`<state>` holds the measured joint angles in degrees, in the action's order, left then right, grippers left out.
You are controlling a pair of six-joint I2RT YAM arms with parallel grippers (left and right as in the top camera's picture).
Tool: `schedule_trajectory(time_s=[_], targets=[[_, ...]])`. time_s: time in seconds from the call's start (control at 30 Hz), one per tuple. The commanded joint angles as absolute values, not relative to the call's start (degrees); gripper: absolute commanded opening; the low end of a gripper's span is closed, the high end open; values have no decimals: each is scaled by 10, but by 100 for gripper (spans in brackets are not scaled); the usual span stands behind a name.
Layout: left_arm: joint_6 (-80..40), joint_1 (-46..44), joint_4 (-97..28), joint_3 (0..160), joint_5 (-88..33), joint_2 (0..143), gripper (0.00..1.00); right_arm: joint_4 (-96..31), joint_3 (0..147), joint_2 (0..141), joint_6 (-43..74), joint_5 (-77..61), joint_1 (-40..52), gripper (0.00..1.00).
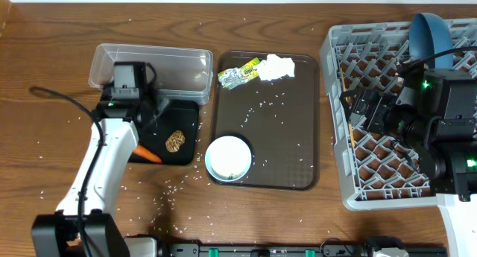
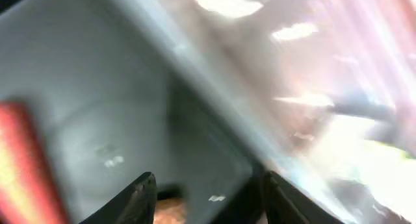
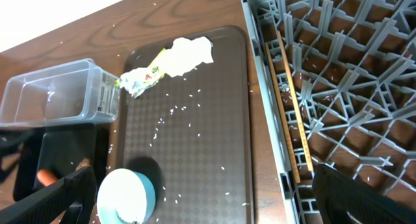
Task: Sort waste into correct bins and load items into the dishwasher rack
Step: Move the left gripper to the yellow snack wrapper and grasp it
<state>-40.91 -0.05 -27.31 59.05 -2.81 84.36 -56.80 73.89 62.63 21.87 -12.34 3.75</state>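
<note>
My left gripper (image 2: 205, 199) is half open, well above the black tray (image 1: 186, 117), its fingers behind and to the left of the small brown food lump (image 2: 170, 211), also seen from overhead (image 1: 175, 141). The orange stick (image 1: 147, 154) lies in the tray's near left corner. The clear tub (image 1: 160, 65) stands just behind. The wrapper (image 1: 238, 75) and crumpled tissue (image 1: 276, 66) lie at the far end of the brown serving tray (image 1: 291, 138), a white bowl (image 1: 229, 157) at its near left. My right gripper (image 3: 201, 198) is open and empty above the grey rack's (image 1: 339, 123) left wall. The blue plate (image 1: 431, 35) stands in the rack.
Rice grains (image 1: 261, 108) are scattered over the serving tray and on the wooden table near the black tray (image 1: 173, 188). In the right wrist view the bowl (image 3: 127, 197) shows a light blue side. A thin wooden stick (image 3: 292, 113) lies along the rack's left side.
</note>
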Motion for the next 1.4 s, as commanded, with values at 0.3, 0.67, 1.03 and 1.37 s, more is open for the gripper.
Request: schedule_trajectory(time_s=[0.3,0.67,1.03,1.37], targets=[[19,-151,-47,638,-103,917,53,-555,742,626,210,-120,23,99],[119,-212,160,638,-156,1066,52,-557,742,626,210,-120,23,99],[140,-231,216,639,-98,1167,51,-567,741,658,209,-123,23,99],[158,-231,230,639,-98,1207,40,-569,741,688,209,-148,23,99]])
